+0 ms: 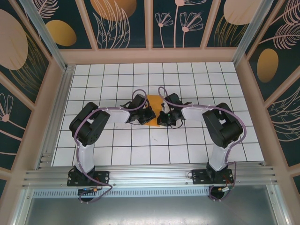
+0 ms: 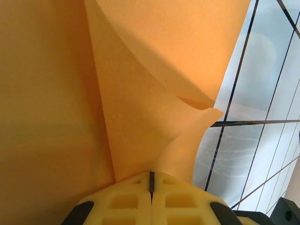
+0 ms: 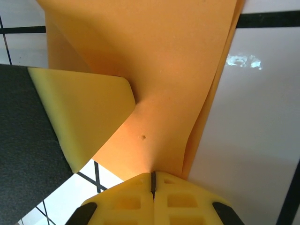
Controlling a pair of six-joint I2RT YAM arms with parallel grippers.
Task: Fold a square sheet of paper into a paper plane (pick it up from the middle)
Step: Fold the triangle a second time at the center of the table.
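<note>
Paper (image 1: 153, 104), thin and orange, sits near the middle of the table (image 1: 117, 145), caught between the two grippers, which meet over it from either side. It is already partly folded. In the left wrist view a flap lies over the main layer, its free corner curling up off the surface. In the right wrist view two layers run side by side along a crease at the right edge. Whether the far edge rests on the tiles I cannot tell.

The left gripper (image 2: 151, 182) has its yellow fingers pressed together with the paper coming out of the seam between them, so it pinches an edge. The right gripper (image 3: 153, 182) is shut in the same way on the sheet's near edge. Beside it a flat yellow pad on a dark body, probably a left finger (image 3: 84, 112), lies against the paper, so the two grips are close together.

I judge the sheet to be almost weightless and limp. It bows and curls wherever nothing supports it, and it will hold a crease once pressed. It should tear or wrinkle if the arms pull apart or twist against each other. A hold at the very rim is likely to slip, while one on doubled layers near a crease should be firmer. The glossy tiles give little friction, so the sheet will slide unless it is pinned flat.
</note>
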